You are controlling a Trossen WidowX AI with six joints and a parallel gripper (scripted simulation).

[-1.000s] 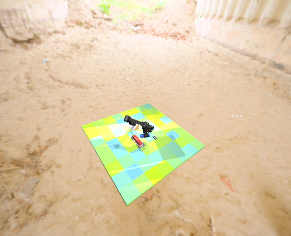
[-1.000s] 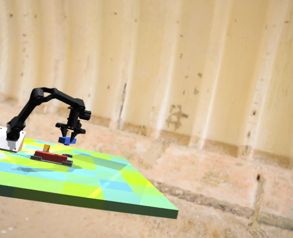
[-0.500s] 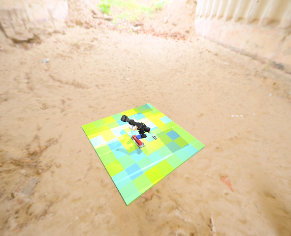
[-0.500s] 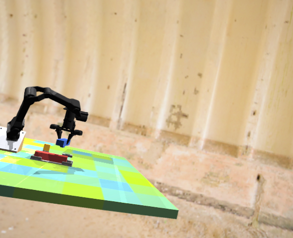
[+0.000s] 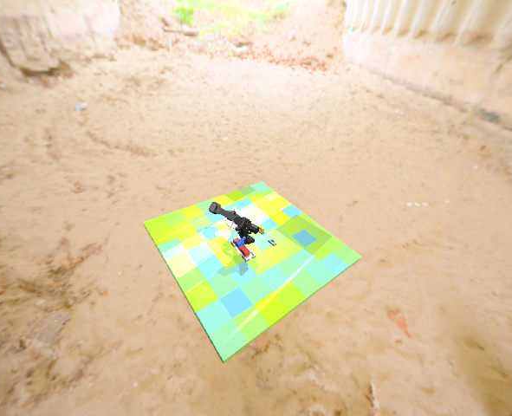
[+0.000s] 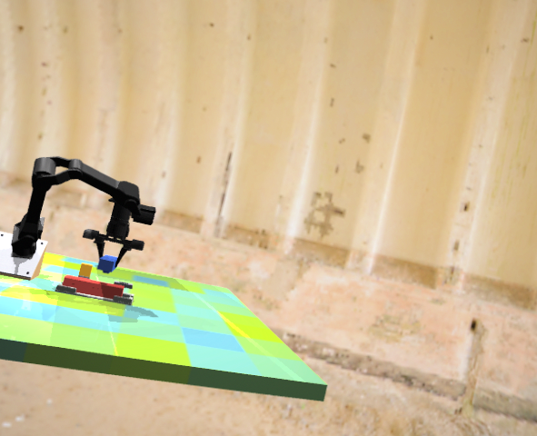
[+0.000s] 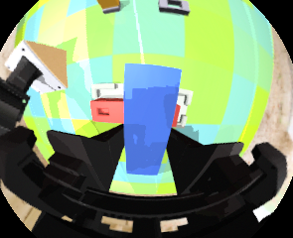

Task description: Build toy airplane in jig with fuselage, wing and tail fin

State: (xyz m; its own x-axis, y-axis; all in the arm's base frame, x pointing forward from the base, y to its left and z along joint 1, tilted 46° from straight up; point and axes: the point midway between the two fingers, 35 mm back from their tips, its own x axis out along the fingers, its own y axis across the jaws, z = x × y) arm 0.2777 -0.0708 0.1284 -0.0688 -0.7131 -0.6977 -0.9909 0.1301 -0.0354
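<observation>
The red fuselage (image 5: 246,251) (image 6: 92,286) (image 7: 113,111) lies lengthwise in the pale cradle (image 6: 128,301) (image 7: 100,92). A small recess shows in its top in the wrist view. My gripper (image 6: 109,263) (image 7: 146,127) is shut on the blue wing (image 5: 239,243) (image 6: 106,263) (image 7: 152,109). The wing is held in the air above the fuselage and crosses it in the wrist view, hiding its middle; a gap shows below the wing in the exterior view. The wing's tab and the socket under it are hidden. The orange tail fin (image 5: 261,230) (image 6: 85,270) (image 7: 108,4) stands apart, in a small dark holder.
A small grey holder (image 5: 272,242) (image 6: 124,284) (image 7: 174,7) with an opening stands beyond the cradle, near the tail fin. The arm's white base plate (image 6: 4,258) (image 7: 17,52) is at one side. The patchwork board (image 5: 236,302) (image 6: 155,354) carries everything.
</observation>
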